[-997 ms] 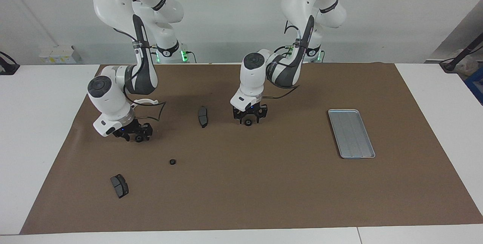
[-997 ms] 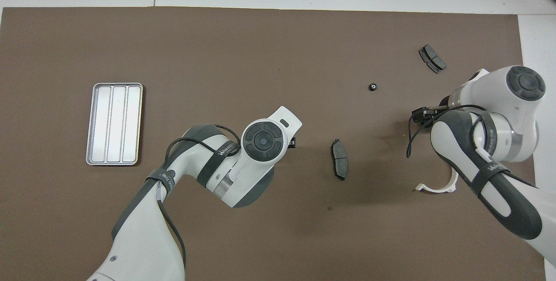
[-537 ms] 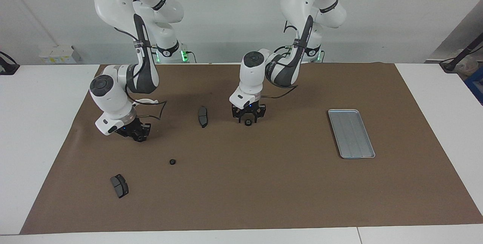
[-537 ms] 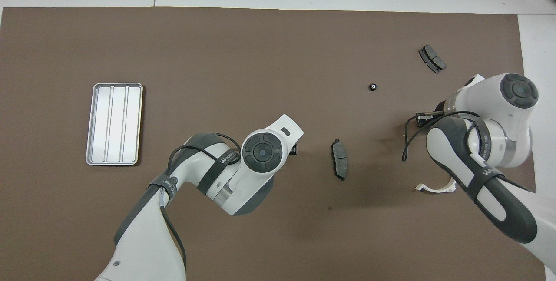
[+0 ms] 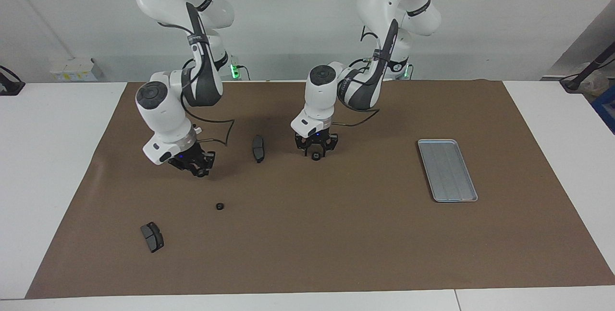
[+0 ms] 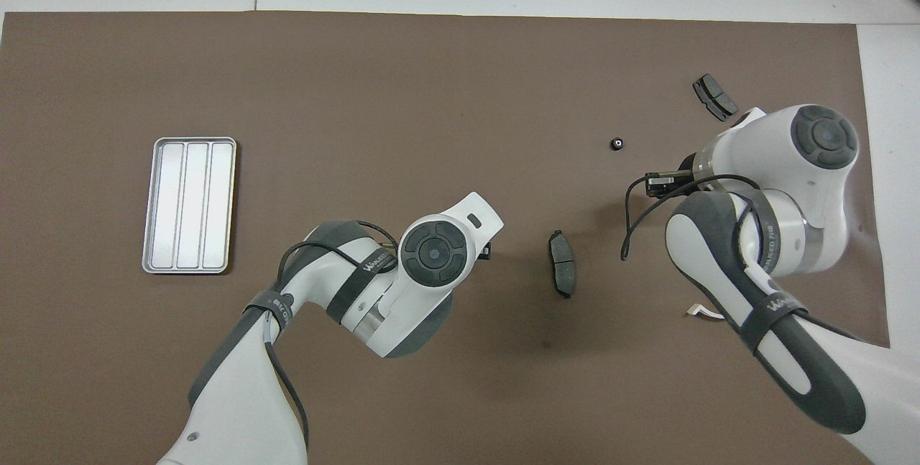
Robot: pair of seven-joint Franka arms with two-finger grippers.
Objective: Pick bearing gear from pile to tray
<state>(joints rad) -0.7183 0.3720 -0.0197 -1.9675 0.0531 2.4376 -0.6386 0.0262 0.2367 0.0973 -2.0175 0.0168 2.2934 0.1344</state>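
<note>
The silver tray (image 5: 447,170) lies at the left arm's end of the mat and also shows in the overhead view (image 6: 188,205). My left gripper (image 5: 315,151) is low at mid-mat, open, its fingers on either side of a small black ring (image 5: 315,156) on the mat. My right gripper (image 5: 197,169) hangs above the mat at the right arm's end, shut on what looks like another black ring. A loose black ring (image 5: 219,206) lies farther from the robots than it. From above, the left wrist hides its gripper.
One dark brake pad (image 5: 258,148) lies between the two grippers. A second pad (image 5: 152,237) lies far out at the right arm's end. A tip of the white bracket (image 6: 704,312) shows beside the right arm. White tabletop borders the brown mat.
My right gripper has risen a little and moved toward the middle of the mat, with the dark piece at its tip. My left gripper has barely shifted. The ring under it has stayed put.
</note>
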